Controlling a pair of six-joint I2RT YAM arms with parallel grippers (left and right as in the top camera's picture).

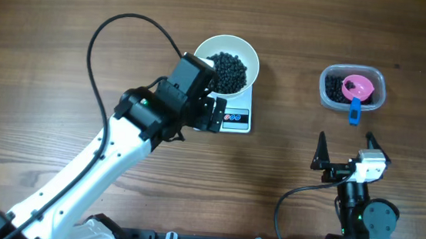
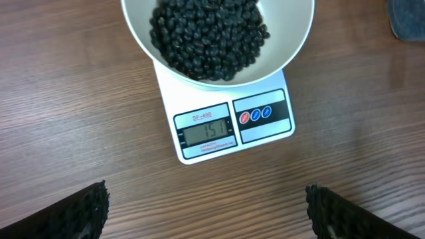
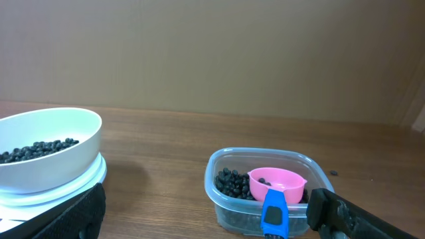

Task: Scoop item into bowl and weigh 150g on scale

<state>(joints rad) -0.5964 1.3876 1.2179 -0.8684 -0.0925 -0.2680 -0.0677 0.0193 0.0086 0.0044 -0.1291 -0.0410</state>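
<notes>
The left arm [image 1: 76, 177] reaches from the near left diagonally toward the centre, its left gripper [image 2: 206, 199] spread wide and empty (padded fingers [image 2: 73, 216] at the wrist view's lower corners). The right arm [image 1: 359, 214] stands folded near right, its right gripper [image 1: 346, 147] likewise agape, pointing far.

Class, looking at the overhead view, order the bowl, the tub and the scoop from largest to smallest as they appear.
1. bowl, only slightly bigger than the next, so these two are nearly alike.
2. tub.
3. scoop, clearly smallest, lying inside the tub.
</notes>
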